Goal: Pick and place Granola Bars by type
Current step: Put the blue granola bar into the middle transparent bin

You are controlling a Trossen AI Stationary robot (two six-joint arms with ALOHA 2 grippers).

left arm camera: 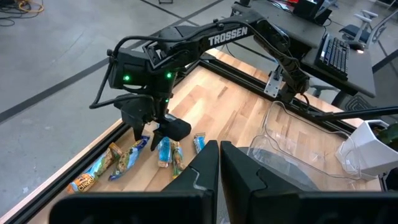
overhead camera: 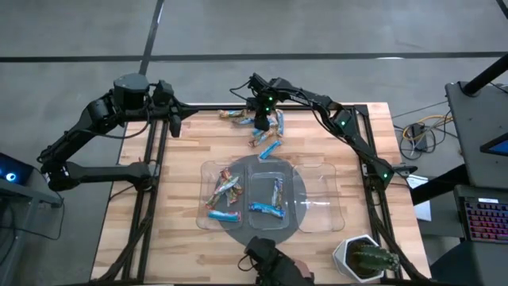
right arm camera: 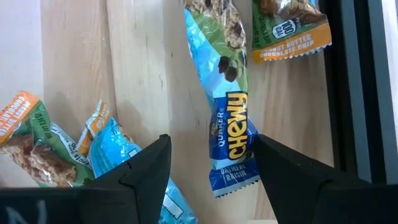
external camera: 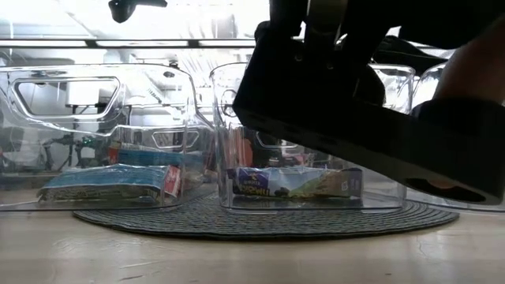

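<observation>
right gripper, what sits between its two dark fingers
In the right wrist view, a blue foil-wrapped granola bar lies on the bare wooden table between the open right gripper fingers, not yet gripped.

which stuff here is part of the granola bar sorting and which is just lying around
Part of the job:
- loose granola bars at the table's far edge
- blue Chewy bar between the open right gripper fingers
- bars already in the clear trays
- round mat under the trays

Just lying about:
- potted plant
- left gripper, shut, waiting
</observation>
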